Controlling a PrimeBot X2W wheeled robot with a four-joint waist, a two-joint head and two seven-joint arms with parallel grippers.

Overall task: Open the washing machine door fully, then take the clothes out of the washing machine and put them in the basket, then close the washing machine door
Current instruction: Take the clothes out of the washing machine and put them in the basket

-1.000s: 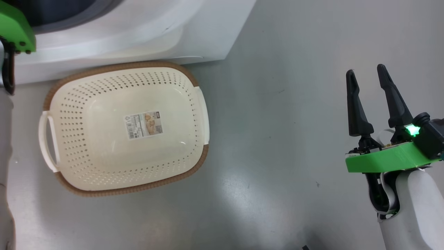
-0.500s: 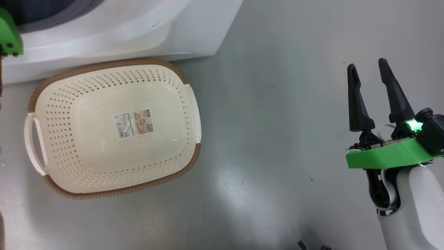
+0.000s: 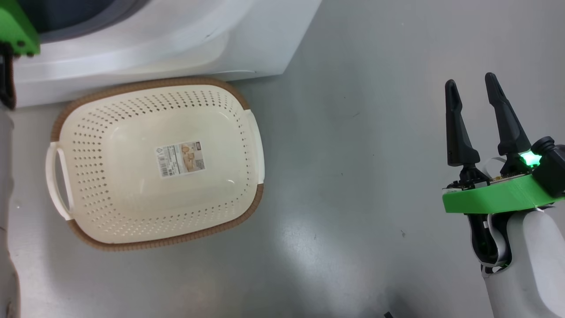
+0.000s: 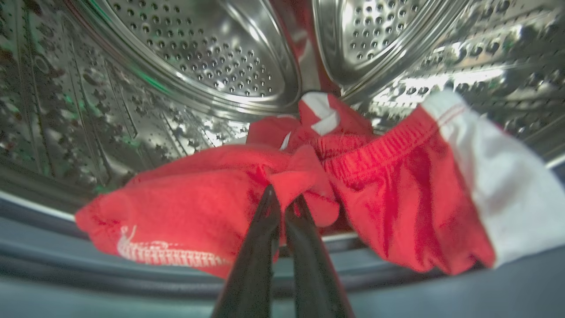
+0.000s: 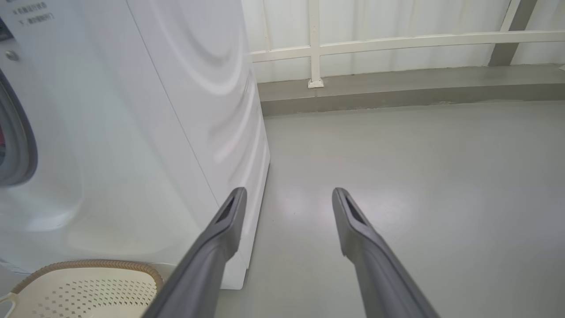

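Observation:
Inside the washing machine's steel drum point(image 4: 212, 57), the red clothes point(image 4: 388, 176) with white panels lie heaped at the opening. My left gripper point(image 4: 284, 198) is shut on a fold of the red fabric at the bundle's middle. The cream basket point(image 3: 154, 161) with its brown rim sits empty on the floor just in front of the white washing machine point(image 3: 176, 39); the basket point(image 5: 84, 287) also shows at the right wrist view's bottom left, beside the machine point(image 5: 132, 132). My right gripper point(image 3: 472, 95) hangs open over bare floor, far to the right of the basket. The washing machine door is out of view.
Grey floor point(image 3: 353, 176) stretches between the basket and my right arm. A white railing and low kerb point(image 5: 397, 75) run along the far wall beyond the machine's side.
My left gripper has shut. The head camera swung slightly and came back, shifting the whole picture. My right gripper stays open in about the same place.

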